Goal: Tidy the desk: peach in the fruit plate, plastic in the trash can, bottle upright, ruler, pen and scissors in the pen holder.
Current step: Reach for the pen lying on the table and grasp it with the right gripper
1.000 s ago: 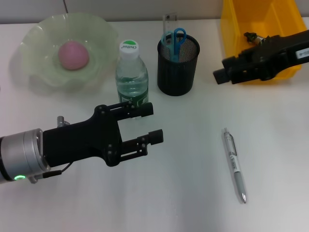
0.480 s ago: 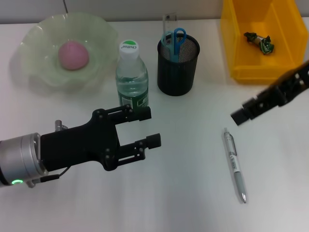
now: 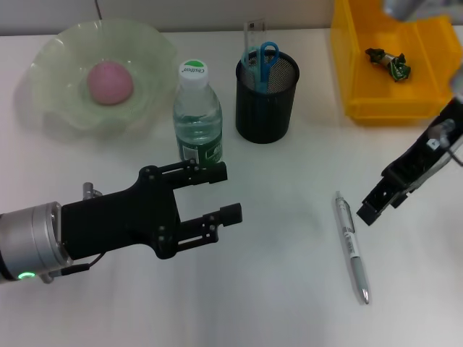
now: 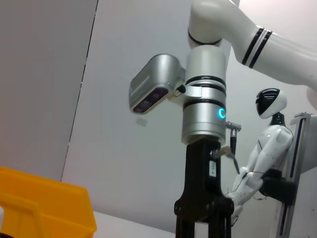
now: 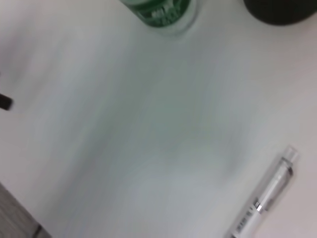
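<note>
Most of the tidying looks finished. The peach (image 3: 111, 82) sits in the fruit plate (image 3: 65, 116) at about ten o'clock on the bench (image 3: 275, 289), the bottle (image 3: 197, 112) stands upright just beside the plate, and the crumpled plastic (image 3: 388, 61) lies inside the yellow trash can (image 3: 362, 79) at two o'clock. The black mesh pen holder (image 3: 266, 101), near twelve o'clock, already holds the blue-handled scissors (image 3: 268, 54) and the clear ruler (image 3: 252, 32). What remains, judging from this, is the pen (image 3: 352, 246): it lies flat on the bench at about four o'clock, well apart from the holder. The right tool (image 3: 367, 212) hovers just beside the pen's upper end, touching nothing; whether its fingers are parted or closed I cannot tell. The left tool (image 3: 221, 191) hangs at about eight o'clock with its fingers spread wide and nothing between them, near the bottle's base but not gripping it. The likely last step is picking the pen up and dropping it into the holder.
</note>
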{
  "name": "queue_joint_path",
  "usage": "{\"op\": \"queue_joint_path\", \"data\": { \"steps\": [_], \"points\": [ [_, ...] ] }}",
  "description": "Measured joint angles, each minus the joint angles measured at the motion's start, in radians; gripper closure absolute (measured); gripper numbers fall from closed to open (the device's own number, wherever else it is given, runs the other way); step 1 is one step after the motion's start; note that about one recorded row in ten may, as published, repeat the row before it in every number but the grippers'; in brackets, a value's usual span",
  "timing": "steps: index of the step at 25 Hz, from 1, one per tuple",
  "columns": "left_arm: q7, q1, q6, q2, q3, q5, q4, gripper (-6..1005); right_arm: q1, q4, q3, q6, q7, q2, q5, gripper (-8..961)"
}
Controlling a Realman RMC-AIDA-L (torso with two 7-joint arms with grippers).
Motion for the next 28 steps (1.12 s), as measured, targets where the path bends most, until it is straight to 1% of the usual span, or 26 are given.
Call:
{"op": "queue_joint_path", "data": {
  "steps": [4, 9, 12, 16, 28],
  "points": [
    [0.0, 0.007, 0.002, -0.001, 0.0, 0.0, 0.0, 375, 0.037, 0.067, -0.037, 0.042, 0.03, 0.01, -0.046, 319],
    [0.001, 0.014, 0.003, -0.001, -0.001, 0.0, 0.0, 376, 0.066, 0.162, -0.046, 0.088, 0.061, 0.011, -0.052, 319],
    [0.011, 0.019, 0.005, -0.001, -0.004, 0.0, 0.0, 376, 0.074, 0.194, -0.047, 0.106, 0.085, 0.011, -0.053, 319],
    [0.039, 0.023, 0.008, 0.001, -0.008, -0.001, 0.0, 376, 0.064, 0.209, -0.049, 0.129, 0.119, 0.012, -0.055, 320],
    [0.111, 0.029, 0.001, 0.005, -0.011, -0.001, 0.003, 376, -0.006, 0.254, -0.039, 0.23, 0.204, 0.012, -0.068, 321]
  ]
}}
